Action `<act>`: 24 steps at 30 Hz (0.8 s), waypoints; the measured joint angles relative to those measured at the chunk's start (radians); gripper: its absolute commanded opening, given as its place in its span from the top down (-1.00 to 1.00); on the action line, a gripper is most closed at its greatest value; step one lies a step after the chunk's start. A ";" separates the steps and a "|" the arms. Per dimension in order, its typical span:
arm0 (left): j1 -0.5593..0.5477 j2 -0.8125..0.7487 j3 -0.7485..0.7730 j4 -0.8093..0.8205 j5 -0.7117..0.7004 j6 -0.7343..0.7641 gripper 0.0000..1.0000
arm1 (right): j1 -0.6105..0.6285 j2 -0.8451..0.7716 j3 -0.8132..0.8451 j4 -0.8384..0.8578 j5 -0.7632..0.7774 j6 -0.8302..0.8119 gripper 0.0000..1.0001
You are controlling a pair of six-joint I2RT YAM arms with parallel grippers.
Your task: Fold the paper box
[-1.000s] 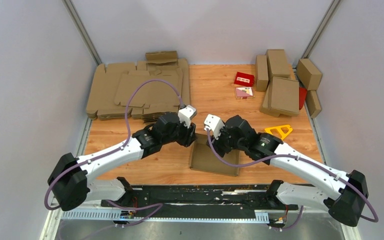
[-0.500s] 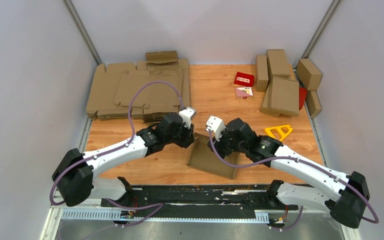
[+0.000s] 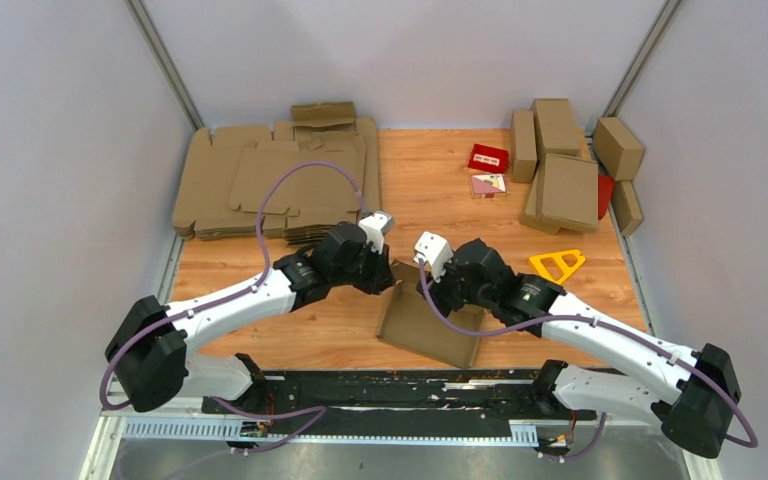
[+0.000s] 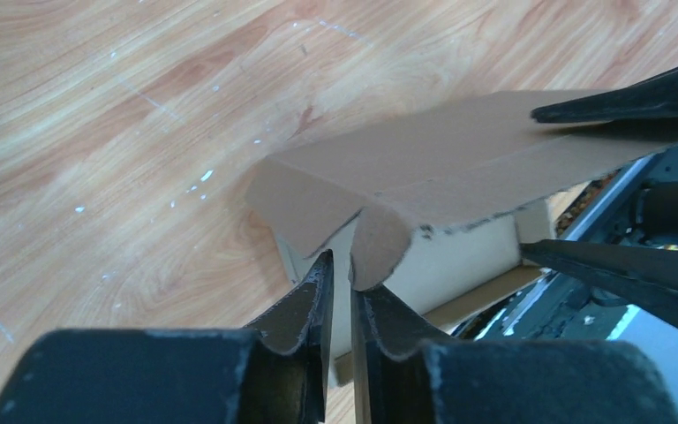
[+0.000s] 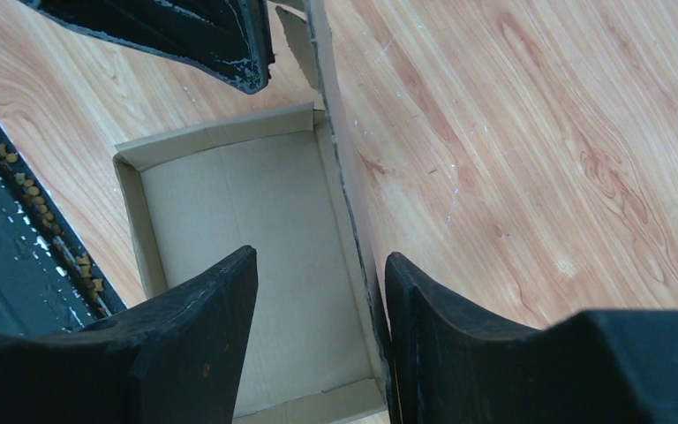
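Observation:
The paper box (image 3: 425, 328) is a shallow brown cardboard tray near the table's front middle, with its far flap raised. My left gripper (image 3: 388, 277) is at the box's far left corner. In the left wrist view (image 4: 340, 265) its jaws are almost closed, and the tips touch a rounded tab of the flap (image 4: 441, 168). I cannot see cardboard between the jaws. My right gripper (image 3: 447, 297) is open. In the right wrist view (image 5: 322, 256) it straddles the box's right wall, with one finger over the tray floor (image 5: 256, 221) and the other outside.
A thick pile of flat blanks (image 3: 275, 185) lies at the back left. Folded boxes (image 3: 565, 170) stand at the back right. A red carton (image 3: 488, 157) and a small card (image 3: 488, 184) lie between them. A yellow triangle (image 3: 558, 262) lies right of the box. A black rail (image 3: 390, 385) runs along the near edge.
The box has turned a little and shifted toward the near edge. Both grippers moved only a little, and the tray's inside shows more.

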 measured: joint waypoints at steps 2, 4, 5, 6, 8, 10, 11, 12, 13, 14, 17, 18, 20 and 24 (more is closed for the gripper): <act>0.000 0.005 0.014 0.003 0.007 -0.005 0.18 | 0.000 0.001 -0.002 0.004 0.014 0.000 0.01; 0.000 0.010 0.028 0.006 0.008 -0.002 -0.07 | 0.000 0.004 -0.002 0.013 0.032 0.000 0.02; 0.000 0.010 0.034 0.006 0.006 0.003 -0.20 | 0.000 0.004 -0.002 0.016 0.041 0.000 0.03; 0.000 0.010 0.037 0.006 -0.003 0.009 -0.31 | 0.000 0.004 -0.002 0.021 0.048 0.000 0.03; 0.000 0.010 0.037 0.003 -0.027 0.024 -0.47 | 0.000 0.004 -0.003 0.032 0.061 -0.001 0.03; 0.000 0.010 0.037 -0.009 -0.055 0.042 -0.55 | 0.000 0.004 -0.004 0.041 0.069 -0.001 0.05; 0.000 0.010 0.037 -0.011 -0.068 0.054 -0.57 | 0.000 0.003 -0.004 0.043 0.072 -0.002 0.06; 0.000 0.011 0.037 -0.010 -0.075 0.063 -0.59 | 0.000 0.004 -0.004 0.045 0.074 -0.003 0.06; 0.000 0.013 0.037 -0.008 -0.082 0.076 -0.60 | 0.000 0.004 -0.004 0.048 0.075 -0.005 0.06; 0.000 0.016 0.037 -0.002 -0.085 0.093 -0.60 | -0.002 0.003 -0.004 0.050 0.075 -0.005 0.07; 0.000 0.043 0.037 0.031 -0.079 0.142 -0.50 | -0.008 0.004 -0.004 0.055 0.073 -0.008 0.12; 0.000 0.055 0.037 0.043 -0.072 0.154 -0.45 | -0.011 0.003 -0.004 0.056 0.071 -0.008 0.15; 0.000 0.073 0.037 0.058 -0.051 0.171 -0.25 | -0.013 0.003 -0.004 0.057 0.068 -0.008 0.20; 0.000 0.101 0.039 0.074 -0.003 0.181 0.20 | -0.013 0.004 -0.004 0.057 0.062 -0.008 0.30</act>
